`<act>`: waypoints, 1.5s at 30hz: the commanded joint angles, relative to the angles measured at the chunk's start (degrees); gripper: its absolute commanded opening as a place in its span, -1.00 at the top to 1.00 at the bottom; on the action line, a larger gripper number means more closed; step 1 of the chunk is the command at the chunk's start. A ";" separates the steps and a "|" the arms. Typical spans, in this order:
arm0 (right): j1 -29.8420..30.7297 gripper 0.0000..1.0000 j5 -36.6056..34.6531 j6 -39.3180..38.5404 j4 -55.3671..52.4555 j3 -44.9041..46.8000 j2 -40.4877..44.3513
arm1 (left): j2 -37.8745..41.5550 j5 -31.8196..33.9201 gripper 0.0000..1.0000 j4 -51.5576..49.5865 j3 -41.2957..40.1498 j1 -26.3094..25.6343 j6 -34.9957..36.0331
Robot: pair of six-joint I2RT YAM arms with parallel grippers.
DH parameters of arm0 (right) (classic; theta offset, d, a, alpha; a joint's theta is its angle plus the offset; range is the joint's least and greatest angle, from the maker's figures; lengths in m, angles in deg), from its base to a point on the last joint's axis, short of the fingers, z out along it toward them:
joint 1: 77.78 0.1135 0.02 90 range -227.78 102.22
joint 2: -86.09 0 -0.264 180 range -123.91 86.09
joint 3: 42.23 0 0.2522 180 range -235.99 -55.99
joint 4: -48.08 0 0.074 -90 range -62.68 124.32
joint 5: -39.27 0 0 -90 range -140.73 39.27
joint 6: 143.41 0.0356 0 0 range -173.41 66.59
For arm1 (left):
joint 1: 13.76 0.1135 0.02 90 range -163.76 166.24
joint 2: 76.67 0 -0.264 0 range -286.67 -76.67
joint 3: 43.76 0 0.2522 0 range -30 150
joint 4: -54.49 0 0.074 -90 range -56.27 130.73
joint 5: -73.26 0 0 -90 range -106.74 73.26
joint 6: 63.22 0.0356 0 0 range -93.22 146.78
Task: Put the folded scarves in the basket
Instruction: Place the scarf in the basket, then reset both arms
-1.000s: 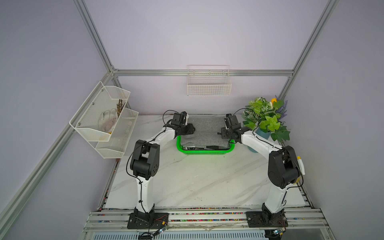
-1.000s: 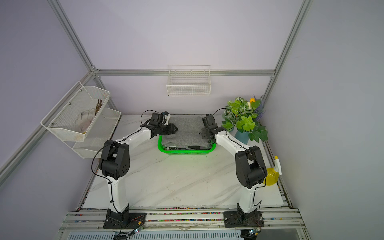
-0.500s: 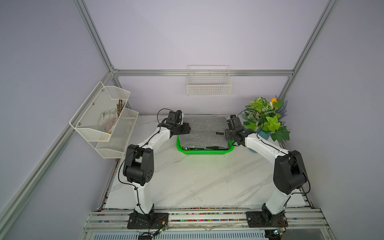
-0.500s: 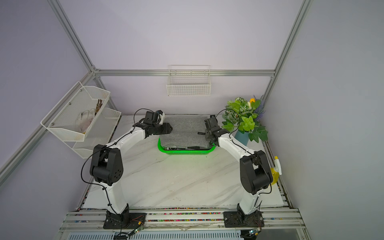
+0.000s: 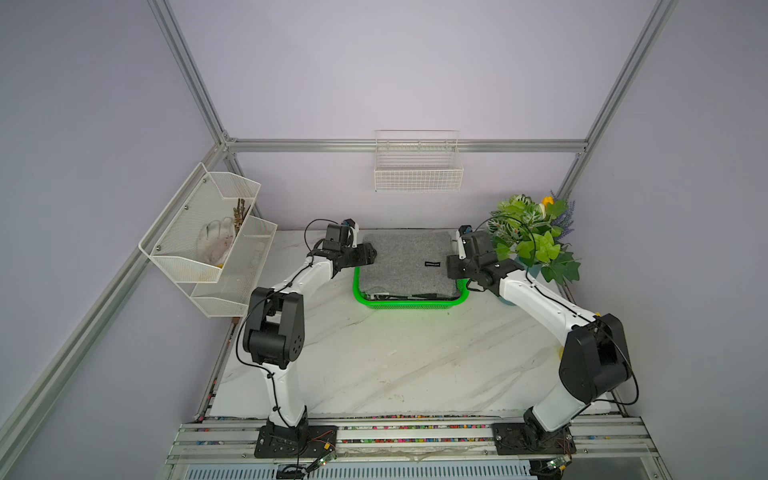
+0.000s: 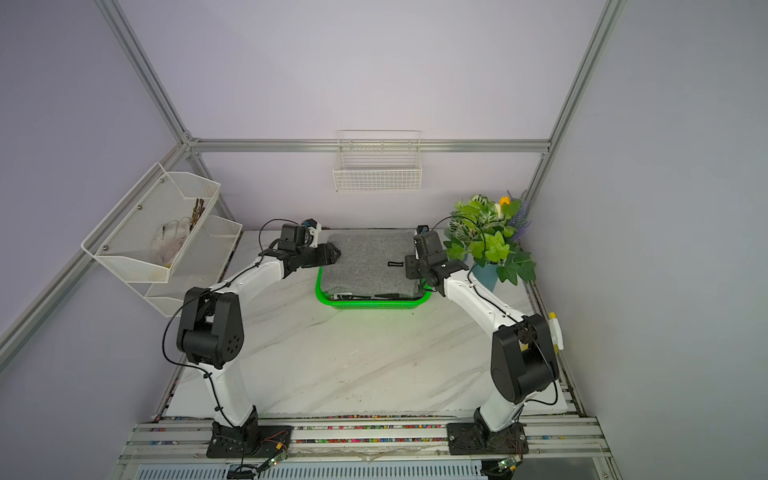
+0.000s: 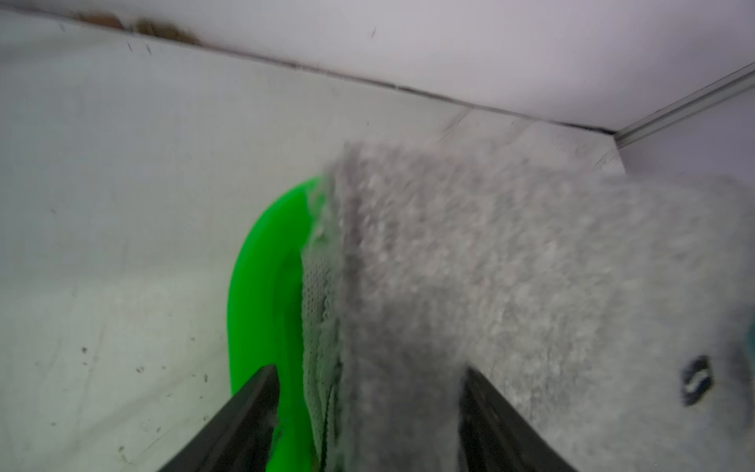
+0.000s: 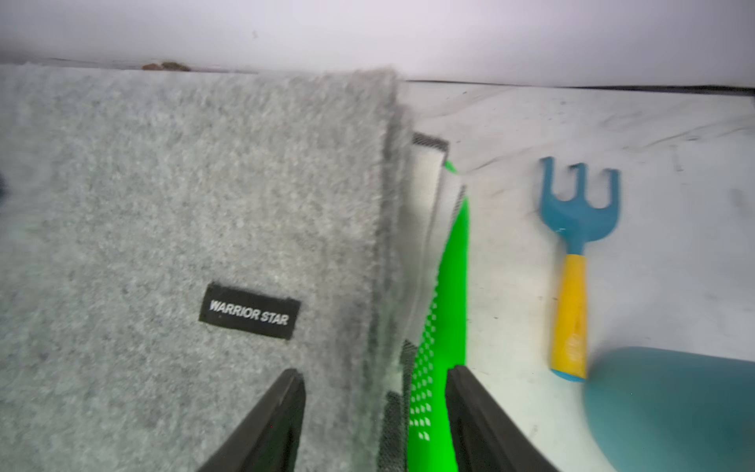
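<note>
Resting flat and folded over the green basket, the grey scarf lies between the two pincers, one at each of its short sides. Both top views show the basket's rim bare along the front and around the corners. The left pincer hangs at the scarf's edge on its own side. In its wrist view the pincer stands well spread, its black fingers parted wider than the scarf's fuzzy edge and the basket's curved rim ahead of them. It is pinching nothing, and the blur hides whether a tip brushes the cloth. The right pincer faces it from the opposite edge. Its wrist view shows the pincer likewise parted and gripping nothing, one finger outside the perforated basket wall and its partner over the scarf. Just ahead of that inner finger sits a black label reading WARRIOR STAR. Under the scarf, between the right pincer's fingers, edges of other folded cloth show. Beyond its outer finger a blue and yellow toy rake lies on the counter, next to a teal pot.
</note>
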 commanded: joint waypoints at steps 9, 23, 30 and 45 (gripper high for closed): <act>4.39 -0.10 0.71 0.76 3.78 -2.80 -1.66 | 7.36 1.25 -0.49 1.13 -2.38 -1.25 0.70; 2.95 0.34 -16.03 -1.71 -2.24 -12.52 -16.72 | 7.16 3.65 -0.53 0.51 -2.10 -1.24 2.52; 1.75 0.30 -15.36 -3.27 -0.12 -8.18 -15.95 | 7.96 4.40 -0.53 0.38 -3.28 -0.60 2.87; 8.77 -0.98 -11.35 -5.45 9.10 -0.20 5.35 | 25.58 18.41 -1.00 0.18 -14.70 2.38 11.54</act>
